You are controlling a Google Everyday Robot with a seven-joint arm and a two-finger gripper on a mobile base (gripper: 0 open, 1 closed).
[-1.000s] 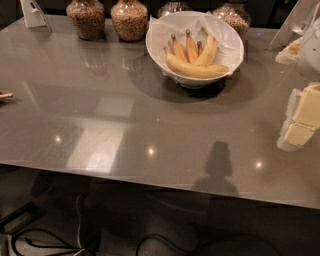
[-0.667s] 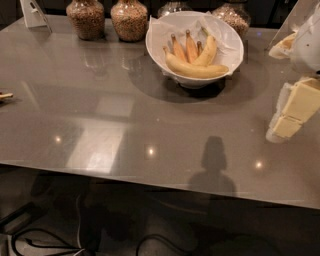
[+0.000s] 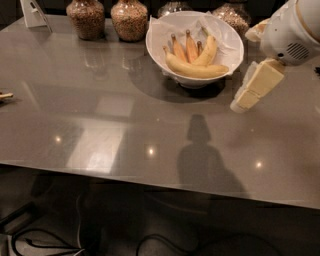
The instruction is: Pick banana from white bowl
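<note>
The white bowl (image 3: 156, 31), lined with white paper, stands at the back of the grey table, right of centre. It holds several yellow bananas (image 3: 196, 70): one long one lies across the front and others lean behind it. My gripper (image 3: 244, 70) comes in from the right edge, just right of the bowl and a little above the table. Its cream fingers (image 3: 256, 84) stand apart, with nothing between them. The second finger shows near the bowl's far right rim. The gripper touches neither the bowl nor the bananas.
Two glass jars of brown contents (image 3: 86, 17) (image 3: 129, 19) stand left of the bowl, and two more (image 3: 172, 7) (image 3: 231, 15) stand behind it. A white card stand (image 3: 34, 12) is at the back left. A small object (image 3: 4, 95) pokes in at the left edge. Cables lie on the floor below.
The gripper has moved left from the right edge toward the bowl, and its shadow on the table has moved left with it. The bowl and bananas have not moved.
</note>
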